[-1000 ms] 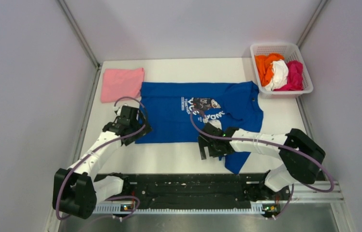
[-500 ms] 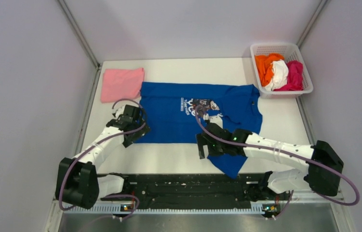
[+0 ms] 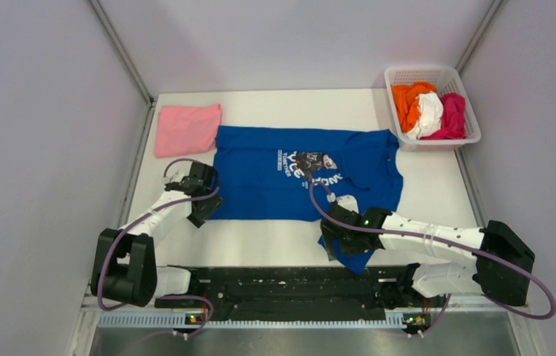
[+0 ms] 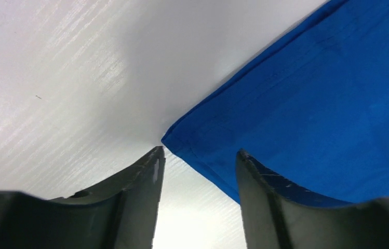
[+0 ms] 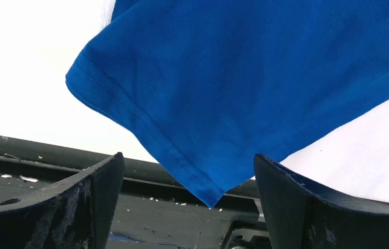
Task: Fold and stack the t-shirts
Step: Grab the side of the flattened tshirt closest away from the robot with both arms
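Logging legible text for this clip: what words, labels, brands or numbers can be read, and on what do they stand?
White lettering in the chest print on the blue t-shirt: 'TOGETHER' in the top view, the rest too small and blurred to read.
Nothing else in any view shows text.

blue shirt (image 4: 311, 104) corner, fingers (image 4: 139, 199) astride (white table (image 4: 78, 78))

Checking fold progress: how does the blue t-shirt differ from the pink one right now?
The blue t-shirt lies spread open, chest print showing; the pink t-shirt is folded into a compact square. Blue sits mid-table, pink at the far left corner. The left gripper and right gripper are at blue's near corners, none at pink. Both lie flat on the table.
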Controlling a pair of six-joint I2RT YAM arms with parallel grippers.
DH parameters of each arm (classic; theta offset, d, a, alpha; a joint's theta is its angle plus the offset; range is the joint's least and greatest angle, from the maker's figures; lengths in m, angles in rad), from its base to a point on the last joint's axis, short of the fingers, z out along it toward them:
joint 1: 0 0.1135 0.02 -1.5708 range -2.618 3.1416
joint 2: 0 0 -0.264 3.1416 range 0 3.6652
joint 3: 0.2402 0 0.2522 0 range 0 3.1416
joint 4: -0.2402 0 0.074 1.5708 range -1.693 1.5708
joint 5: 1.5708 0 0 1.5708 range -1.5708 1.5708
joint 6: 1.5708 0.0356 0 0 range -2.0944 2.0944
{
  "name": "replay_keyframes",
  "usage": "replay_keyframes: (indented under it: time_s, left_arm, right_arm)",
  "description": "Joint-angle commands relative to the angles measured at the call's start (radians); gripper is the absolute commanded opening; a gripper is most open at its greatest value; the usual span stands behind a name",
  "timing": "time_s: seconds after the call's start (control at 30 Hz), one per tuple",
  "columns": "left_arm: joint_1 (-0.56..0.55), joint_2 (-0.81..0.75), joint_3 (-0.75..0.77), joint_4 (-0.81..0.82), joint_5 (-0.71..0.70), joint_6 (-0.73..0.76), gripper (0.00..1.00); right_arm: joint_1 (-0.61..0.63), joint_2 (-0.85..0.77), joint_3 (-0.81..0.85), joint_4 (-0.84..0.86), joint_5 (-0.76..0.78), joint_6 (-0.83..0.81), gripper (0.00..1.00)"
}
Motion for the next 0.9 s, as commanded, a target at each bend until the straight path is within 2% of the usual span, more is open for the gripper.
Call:
replay_keyframes:
  time_s: [0.0, 0.07, 0.3, 0.37, 0.43, 0.57, 0.87]
  left_arm:
    - [0.003, 0.024, -0.025, 0.036, -0.01, -0.062, 0.5]
    - [0.003, 0.039, -0.025, 0.047, -0.017, -0.066, 0.43]
    - [0.005, 0.131, 0.022, 0.064, -0.034, -0.07, 0.4]
    - [0.005, 0.15, 0.028, 0.072, -0.027, -0.069, 0.36]
    - [0.005, 0.166, 0.034, 0.069, -0.028, -0.068, 0.27]
    - [0.005, 0.185, 0.032, 0.077, -0.034, -0.066, 0.0]
    - [0.005, 0.149, 0.033, 0.087, -0.053, -0.013, 0.0]
  right_arm:
    - [-0.006, -0.002, -0.003, 0.031, 0.008, 0.006, 0.93]
    - [-0.012, 0.011, -0.01, 0.048, -0.002, 0.008, 0.92]
    - [-0.014, 0.008, -0.02, 0.054, -0.028, 0.006, 0.91]
    - [-0.017, 0.0, -0.023, 0.052, -0.033, 0.007, 0.91]
    - [-0.019, -0.005, -0.028, 0.048, -0.035, 0.006, 0.9]
    - [-0.024, -0.002, -0.04, 0.042, -0.053, -0.004, 0.89]
    - [-0.034, 0.034, -0.07, 0.058, -0.059, -0.013, 0.86]
